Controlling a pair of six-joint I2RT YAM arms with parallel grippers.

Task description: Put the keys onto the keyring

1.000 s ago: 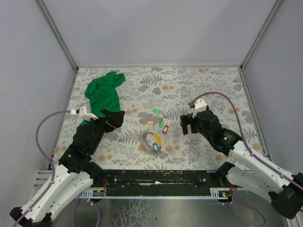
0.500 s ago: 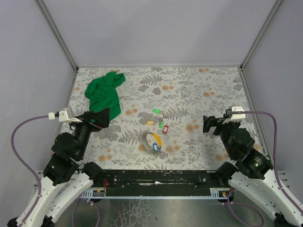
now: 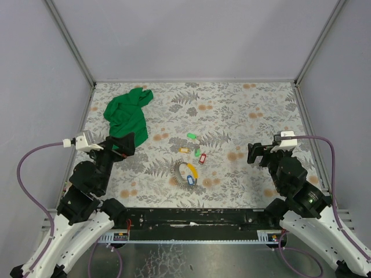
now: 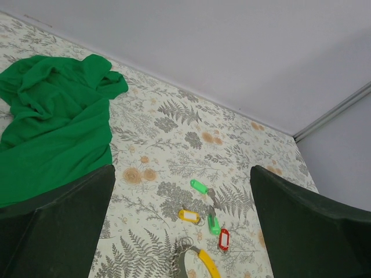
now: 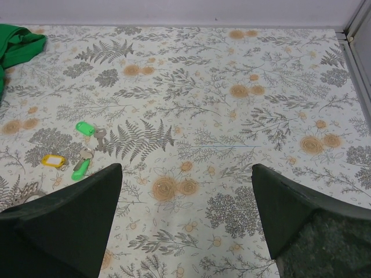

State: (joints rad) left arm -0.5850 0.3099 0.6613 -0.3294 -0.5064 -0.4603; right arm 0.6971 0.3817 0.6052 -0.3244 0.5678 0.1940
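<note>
Loose keys lie mid-table: a green tag [image 3: 192,136], a yellow tag [image 3: 184,150], a second green tag [image 3: 197,153] and a red tag [image 3: 202,158]. The wire keyring [image 3: 183,171] lies just nearer, with a yellow tag [image 3: 192,170] and a blue tag [image 3: 190,180] at it. My left gripper [image 3: 123,143] is open and empty, left of the keys. My right gripper [image 3: 255,153] is open and empty, to their right. The left wrist view shows the green tag [image 4: 199,186], yellow tag [image 4: 189,216], red tag [image 4: 224,239] and keyring [image 4: 182,260] between my open fingers [image 4: 69,226].
A crumpled green cloth [image 3: 127,116] lies at the back left, close to my left gripper; it also shows in the left wrist view [image 4: 52,121]. Metal frame posts [image 3: 305,63] and grey walls bound the floral table [image 3: 255,110].
Both arms have pulled back from the middle of the table, the left one leftward and the right one rightward. The keys and the ring have not moved.
</note>
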